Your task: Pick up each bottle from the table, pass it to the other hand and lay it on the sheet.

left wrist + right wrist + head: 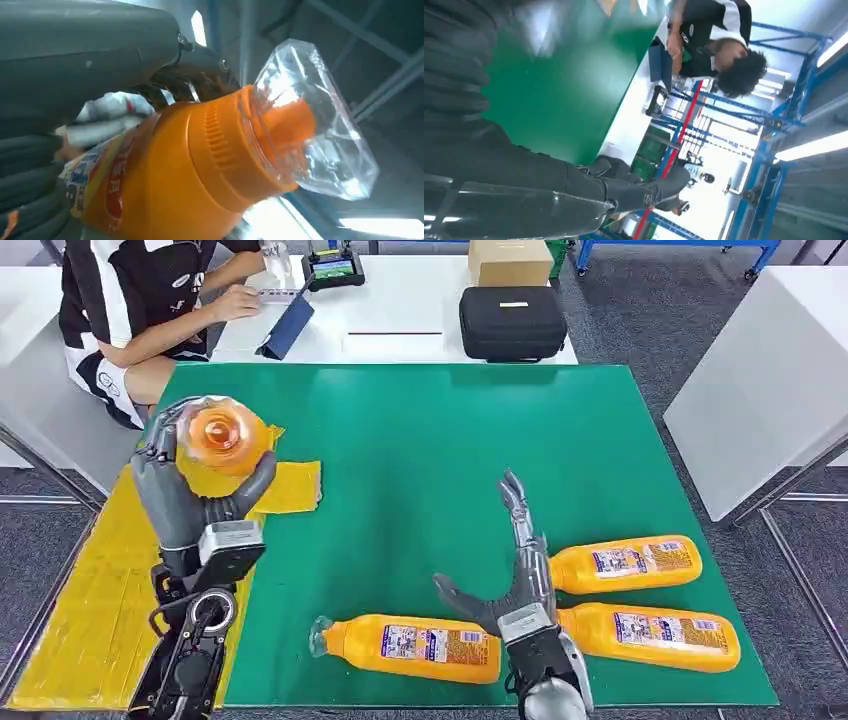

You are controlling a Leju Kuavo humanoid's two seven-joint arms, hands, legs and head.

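My left hand [190, 490] grips an orange bottle [222, 435] upright above the yellow sheet [290, 488], its clear cap pointing at the camera. In the left wrist view the same bottle [180, 170] lies in the left hand [75, 65], its clear cap [320, 120] sticking out. My right hand [515, 575] hovers open over the green mat with fingers spread and nothing in it; its fingers [634, 192] show in the right wrist view. Three more orange bottles lie on the mat: one [420, 645] to the left of the right hand and two [625, 563] [650, 635] to its right.
A person [150, 300] sits at the far left corner, a hand on a white table. A black case [512, 322] and a cardboard box [510, 260] stand behind the green mat [420, 440]. A white table [770, 370] flanks the right side.
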